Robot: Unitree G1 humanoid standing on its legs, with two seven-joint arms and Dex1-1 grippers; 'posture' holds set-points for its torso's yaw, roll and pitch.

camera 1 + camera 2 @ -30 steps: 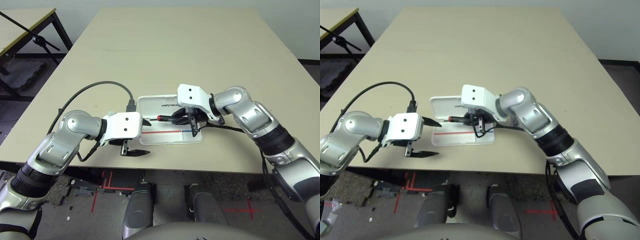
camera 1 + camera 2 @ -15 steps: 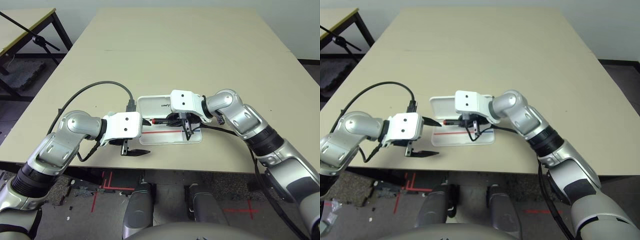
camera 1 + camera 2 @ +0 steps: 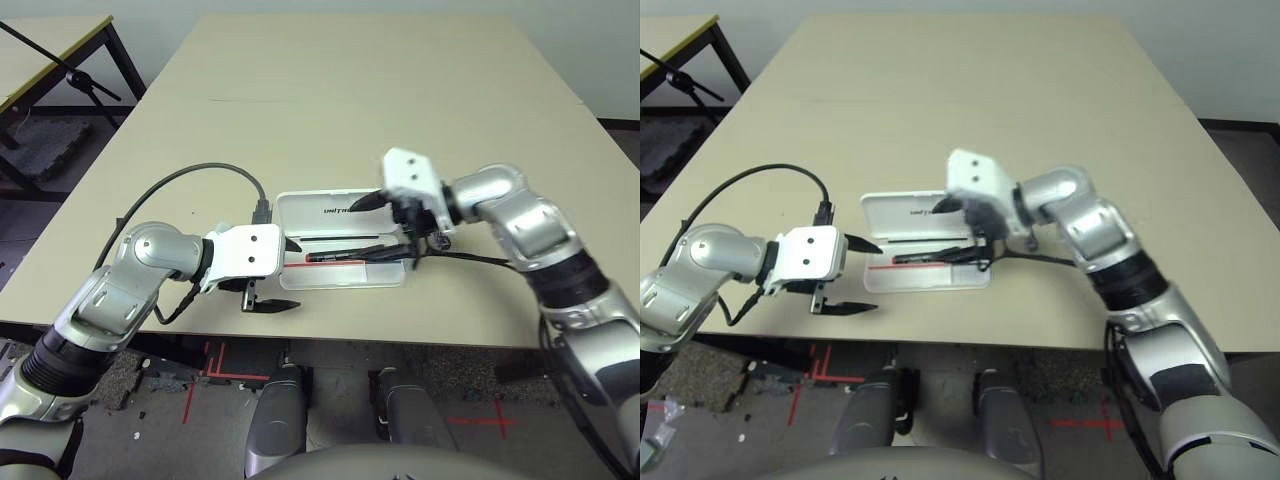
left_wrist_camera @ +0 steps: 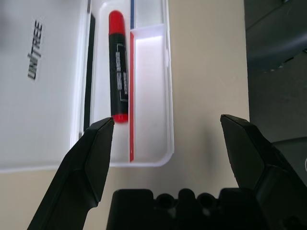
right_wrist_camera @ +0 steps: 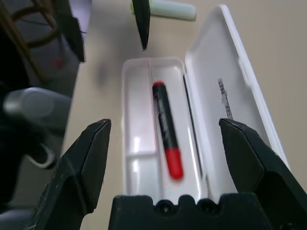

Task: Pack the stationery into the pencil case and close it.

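Red marker inside open pencil case, apparently flat.

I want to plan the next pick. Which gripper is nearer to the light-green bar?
Left. The left gripper hangs right beside the light-green bar; the right gripper is across the open pencil case.

A wide beige surface runs toward 12 o'clock. At about 10 o'clock, a second surface with a yellow edge and black frame stands on dark floor. Toward 6 o'clock, red tape marks lie on the floor under the near edge.
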